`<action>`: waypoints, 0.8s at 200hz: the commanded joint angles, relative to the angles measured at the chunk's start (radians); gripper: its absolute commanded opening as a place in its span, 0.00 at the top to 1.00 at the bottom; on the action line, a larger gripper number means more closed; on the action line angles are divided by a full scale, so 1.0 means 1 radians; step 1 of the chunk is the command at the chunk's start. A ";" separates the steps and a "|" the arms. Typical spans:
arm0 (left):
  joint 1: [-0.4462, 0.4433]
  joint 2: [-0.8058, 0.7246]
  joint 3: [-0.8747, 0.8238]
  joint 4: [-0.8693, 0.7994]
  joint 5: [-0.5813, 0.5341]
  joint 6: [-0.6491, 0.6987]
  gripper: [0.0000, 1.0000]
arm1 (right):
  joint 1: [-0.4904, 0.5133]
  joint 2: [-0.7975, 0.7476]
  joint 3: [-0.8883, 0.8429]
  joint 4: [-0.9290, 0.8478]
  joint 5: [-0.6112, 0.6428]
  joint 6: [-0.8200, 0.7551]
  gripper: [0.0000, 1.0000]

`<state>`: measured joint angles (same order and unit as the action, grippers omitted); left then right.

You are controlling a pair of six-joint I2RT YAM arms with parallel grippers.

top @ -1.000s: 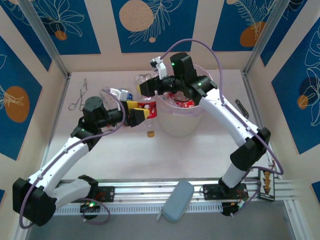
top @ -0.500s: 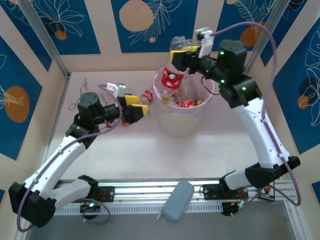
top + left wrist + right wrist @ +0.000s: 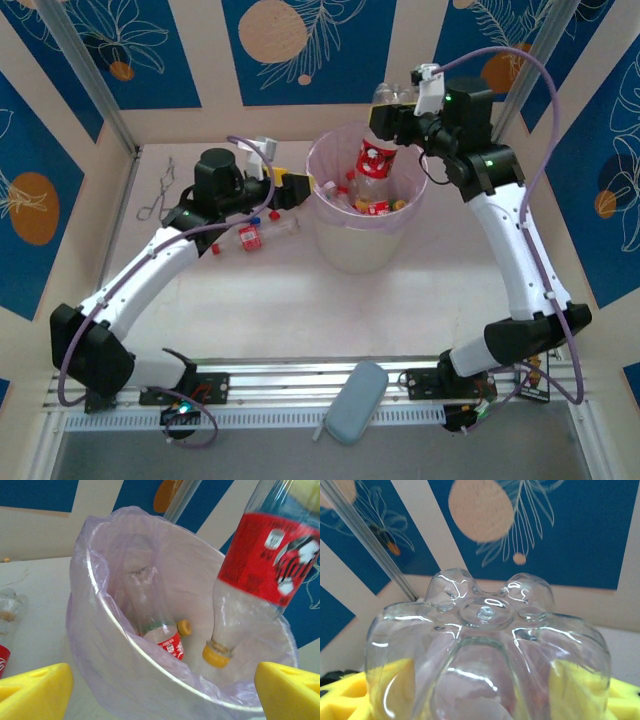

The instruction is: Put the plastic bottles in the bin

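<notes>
The bin [image 3: 352,250] stands at the table's middle back, lined with lilac plastic, with several plastic bottles [image 3: 378,207] inside. My right gripper [image 3: 393,115] is above its far rim, shut on a clear red-labelled bottle [image 3: 372,160] that hangs cap-down into the bin. That bottle's ribbed base [image 3: 485,630] sits between the yellow fingers [image 3: 350,700]. My left gripper [image 3: 292,190] is open at the bin's left rim, nothing between its fingers [image 3: 35,692]. From there I see the bin's wall [image 3: 125,680], the hanging bottle [image 3: 265,565] and a lying one [image 3: 162,632]. Another bottle [image 3: 255,236] lies on the table.
Metal forceps [image 3: 157,195] lie at the far left of the table. A grey-blue pouch [image 3: 355,402] rests on the rail at the near edge between the arm bases. Patterned walls and metal posts close in the back and sides.
The right arm lifted its bottle from left of the bin to above it, and it now hangs cap-down inside. The left gripper moved back to the bin's left rim.
</notes>
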<state>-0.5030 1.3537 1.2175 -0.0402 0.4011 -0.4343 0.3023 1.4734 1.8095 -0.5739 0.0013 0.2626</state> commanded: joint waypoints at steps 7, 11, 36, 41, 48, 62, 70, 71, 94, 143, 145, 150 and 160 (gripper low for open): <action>-0.028 0.052 0.062 -0.022 -0.068 0.042 0.09 | 0.026 0.015 -0.043 -0.041 0.007 -0.021 0.37; -0.031 0.061 0.068 -0.024 -0.072 0.045 0.10 | 0.029 0.019 -0.046 -0.045 0.006 -0.021 0.37; -0.042 0.104 0.096 -0.044 -0.087 0.055 0.13 | 0.040 0.054 -0.047 -0.078 -0.001 -0.032 0.37; -0.042 0.109 0.099 -0.044 -0.088 0.056 0.14 | 0.041 0.062 -0.047 -0.086 -0.001 -0.033 0.37; -0.044 0.116 0.102 -0.043 -0.087 0.053 0.15 | 0.045 0.076 -0.046 -0.095 0.000 -0.035 0.38; -0.045 0.125 0.102 -0.040 -0.088 0.051 0.17 | 0.047 0.096 -0.053 -0.104 0.008 -0.036 0.38; -0.046 0.129 0.102 -0.038 -0.091 0.050 0.19 | 0.047 0.105 -0.063 -0.102 0.009 -0.036 0.38; -0.046 0.129 0.102 -0.038 -0.090 0.049 0.20 | 0.047 0.107 -0.064 -0.101 0.009 -0.036 0.38; -0.048 0.139 0.103 -0.040 -0.087 0.045 0.23 | 0.041 0.138 -0.084 -0.092 -0.015 -0.022 0.37; -0.048 0.140 0.103 -0.042 -0.097 0.044 0.24 | 0.032 0.227 -0.087 -0.098 -0.087 -0.019 0.36; -0.048 0.140 0.103 -0.042 -0.098 0.043 0.24 | 0.032 0.231 -0.086 -0.099 -0.089 -0.019 0.36; -0.047 0.141 0.103 -0.042 -0.097 0.042 0.24 | 0.033 0.238 -0.084 -0.099 -0.096 -0.019 0.36; -0.048 0.141 0.104 -0.041 -0.097 0.040 0.24 | 0.034 0.249 -0.083 -0.100 -0.109 -0.022 0.33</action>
<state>-0.5430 1.4815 1.2884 -0.0750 0.3267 -0.4053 0.3325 1.6806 1.7462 -0.5869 -0.0425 0.2634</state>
